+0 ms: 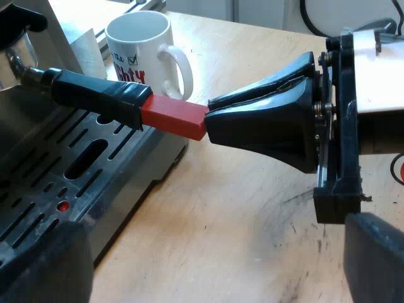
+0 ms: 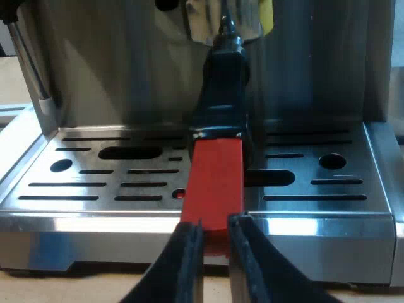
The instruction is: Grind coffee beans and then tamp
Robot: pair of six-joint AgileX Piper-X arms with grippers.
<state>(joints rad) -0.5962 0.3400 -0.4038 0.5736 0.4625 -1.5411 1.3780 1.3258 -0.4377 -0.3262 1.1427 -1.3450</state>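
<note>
**Right gripper.** The right gripper (image 2: 214, 222) is touching the red end (image 2: 213, 183) of the handle (image 1: 95, 95) of the metal holder (image 1: 19, 63). Its jaws are nearly shut, with a gap narrower than the red end. Both black fingertips are at the outer end of the red part, not on either side of it. In the left wrist view, these jaws are meeting the red end from the side away from the machine, in line with the handle. The machine is holding it clear of the desk (image 1: 252, 221).

**Metal holder.** The holder is sitting at the front of the espresso machine (image 2: 95, 76), with its metal end up under the machine's head. The dark handle is projecting outward and slightly downward over the slotted drip tray (image 2: 315, 189). The red end is hanging just beyond the tray's outer rim, above the desk.

**Left gripper.** The left gripper (image 1: 208, 271) is hovering apart from the holder and facing the handle side-on. Its jaws are standing wide open and are gripping nothing. One finger (image 1: 44, 265) is showing before the drip tray's corner, and the other is showing over bare desk.

**Other items.** A white mug (image 1: 139, 50) with printed lettering is standing upright on the desk just beside the machine. Its handle is turned toward open desk.
</note>
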